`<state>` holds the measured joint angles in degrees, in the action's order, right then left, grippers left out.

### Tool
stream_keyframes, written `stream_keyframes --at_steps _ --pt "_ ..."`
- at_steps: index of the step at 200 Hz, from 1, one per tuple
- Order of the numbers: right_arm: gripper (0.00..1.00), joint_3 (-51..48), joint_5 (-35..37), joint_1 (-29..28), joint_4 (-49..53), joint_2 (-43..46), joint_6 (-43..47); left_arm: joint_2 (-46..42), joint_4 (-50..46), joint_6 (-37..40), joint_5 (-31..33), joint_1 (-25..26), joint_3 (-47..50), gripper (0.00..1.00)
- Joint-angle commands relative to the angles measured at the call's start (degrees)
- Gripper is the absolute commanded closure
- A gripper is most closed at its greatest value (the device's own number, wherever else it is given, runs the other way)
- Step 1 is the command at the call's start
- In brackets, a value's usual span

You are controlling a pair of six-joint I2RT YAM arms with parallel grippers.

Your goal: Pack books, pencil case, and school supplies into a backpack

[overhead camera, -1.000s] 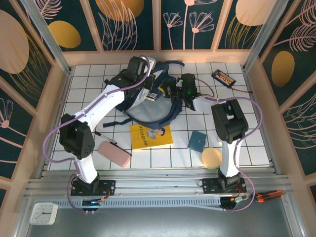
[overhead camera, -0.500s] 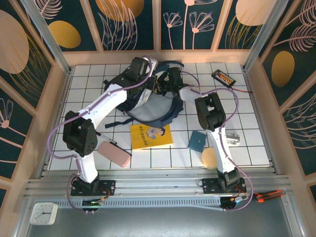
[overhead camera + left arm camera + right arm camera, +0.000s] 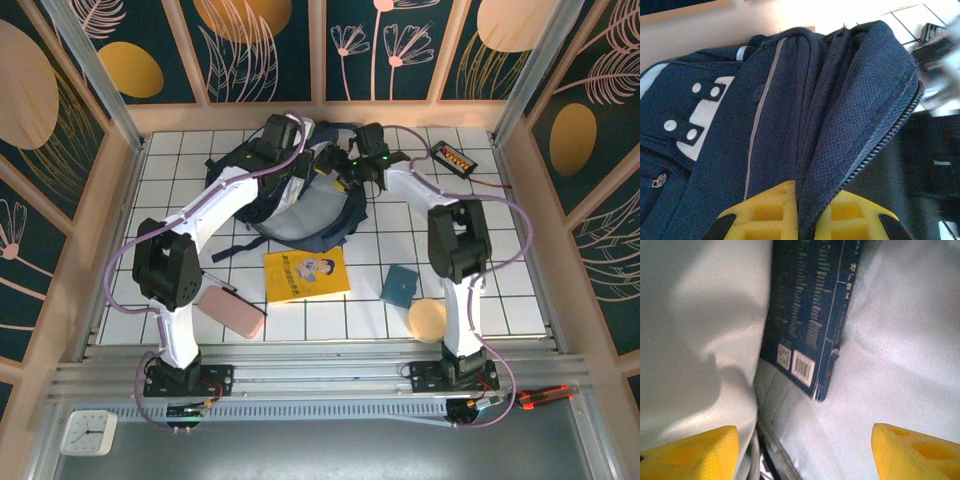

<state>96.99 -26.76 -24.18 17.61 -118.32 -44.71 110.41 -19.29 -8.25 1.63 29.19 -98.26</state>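
The navy backpack (image 3: 345, 228) lies open at the table's back middle, its pale lining showing. My left gripper (image 3: 303, 160) is shut on the backpack's zippered rim (image 3: 855, 125), the fabric pinched between its yellow fingers (image 3: 765, 212). My right gripper (image 3: 805, 450) is open inside the opening, above the lining. The dark navy book (image 3: 810, 315) stands free against the lining ahead of it. On the table in front lie the yellow book (image 3: 306, 274), the pink pencil case (image 3: 232, 312), the black pen (image 3: 215, 278) and the teal pad (image 3: 400, 285).
A round tan disc (image 3: 428, 320) lies near the front right, close to the teal pad. A black device with orange buttons (image 3: 452, 156) sits at the back right. Wooden walls ring the white gridded table (image 3: 500, 260).
My right gripper has opened and let go of the navy book, which now rests inside the backpack. The right arm shifted over the opening. The left gripper kept its hold.
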Motion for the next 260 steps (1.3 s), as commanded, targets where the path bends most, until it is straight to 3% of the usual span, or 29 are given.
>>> stream_keyframes --at_steps 1,34,73,101,151,166,187,197,239,260 --pt "0.29 -5.0 2.0 0.9 4.3 7.4 5.3 -0.1 4.6 -1.3 1.4 -1.0 -0.9 1.0" --pt "0.29 -10.4 2.1 1.9 10.5 15.0 11.1 0.0 5.3 -1.5 0.7 -1.0 0.4 1.0" --pt "0.3 -18.7 -9.1 2.0 23.0 18.8 23.3 -0.4 6.1 -2.6 -0.8 -1.0 2.4 1.0" --pt "0.32 -27.2 -10.6 -0.5 25.0 20.2 27.5 -1.4 7.5 -3.5 -1.4 -1.0 5.7 1.0" --pt "0.35 -31.2 -8.2 -4.9 22.3 17.6 28.6 -2.9 7.9 -3.5 -1.6 -1.0 8.7 0.97" --pt "0.36 -32.0 -8.6 -5.0 20.4 16.7 28.3 -3.5 7.9 -3.9 -1.5 -1.0 9.5 0.78" --pt "0.37 -32.6 -8.7 -5.5 18.7 15.4 28.2 -4.6 7.5 -4.4 -1.6 -1.0 10.6 0.6" --pt "0.38 -32.7 -8.7 -5.7 18.0 14.9 28.1 -5.6 7.5 -4.7 -1.7 -1.0 11.3 0.58" --pt "0.39 -33.9 -9.4 -6.5 15.1 13.6 27.5 -11.8 1.8 -9.7 -2.3 -1.0 13.9 0.33" --pt "0.37 -34.2 -9.8 -6.6 13.7 13.6 27.1 -19.7 -2.9 -14.1 -2.9 -1.0 20.3 0.23"
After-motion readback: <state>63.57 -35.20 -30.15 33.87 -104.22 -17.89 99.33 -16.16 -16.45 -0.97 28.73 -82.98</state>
